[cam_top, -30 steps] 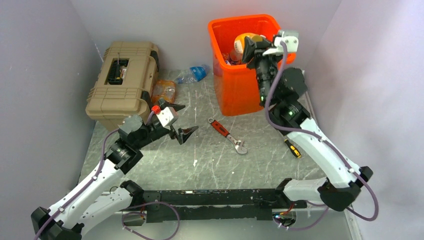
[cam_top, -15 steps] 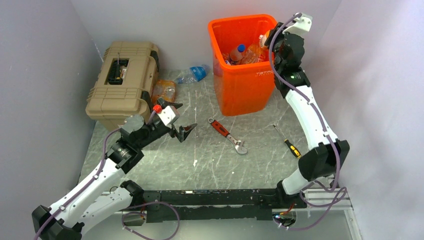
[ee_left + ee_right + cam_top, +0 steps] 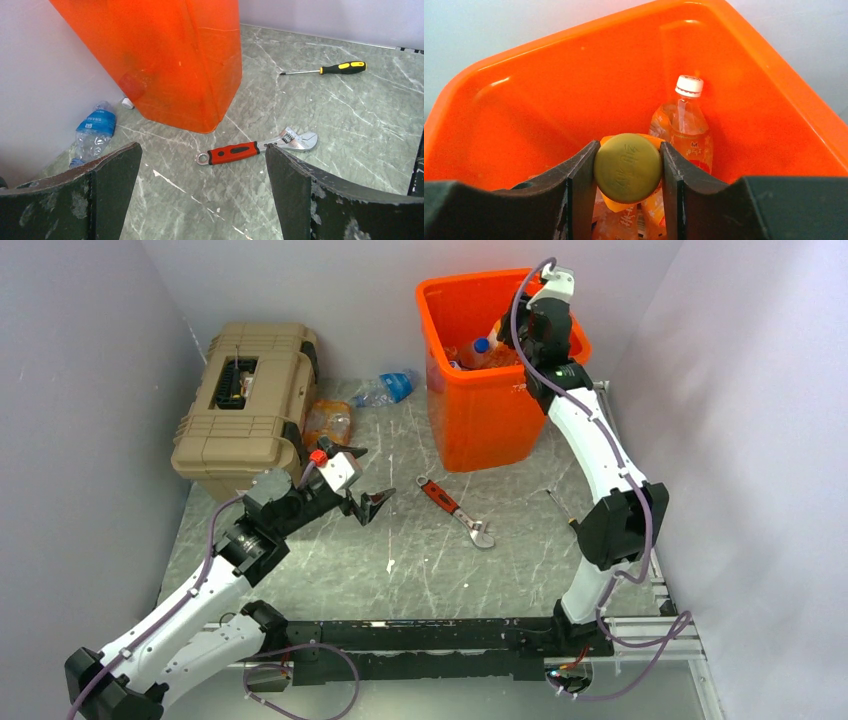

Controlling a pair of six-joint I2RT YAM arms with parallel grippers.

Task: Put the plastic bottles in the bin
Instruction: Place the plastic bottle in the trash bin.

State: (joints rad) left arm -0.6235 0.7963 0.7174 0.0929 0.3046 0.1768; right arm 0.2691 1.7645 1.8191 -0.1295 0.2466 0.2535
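A grey-green marbled table (image 3: pixel 420 560) sits between pale walls. At far left stands a tan toolbox (image 3: pixel 245 400). Just beside its right end lies a crushed orange-tinted bottle (image 3: pixel 328 423). Farther back, near the wall, a clear bottle (image 3: pixel 385 388) with a blue label lies on its side between the toolbox and the bin.

The left gripper (image 3: pixel 365 478) hovers over the table in front of the toolbox, its jaws spread wide with nothing between them. To its right a red-handled wrench (image 3: pixel 455 510) lies flat on the table, in front of the bin and apart from it.

The orange bin (image 3: pixel 480 430) stands upright at the back. Several bottles are inside, among them a blue-capped bottle (image 3: pixel 482 345) and a white-capped bottle (image 3: pixel 684 130) of orange drink near a corner. The right gripper (image 3: pixel 628 145) reaches in over the bin's right rim and is clamped on a bottle with a yellow-green cap (image 3: pixel 626 172), its fingers pressing the cap from both sides.

A screwdriver (image 3: pixel 330 69) with a black and yellow handle lies on the table right of the wrench.
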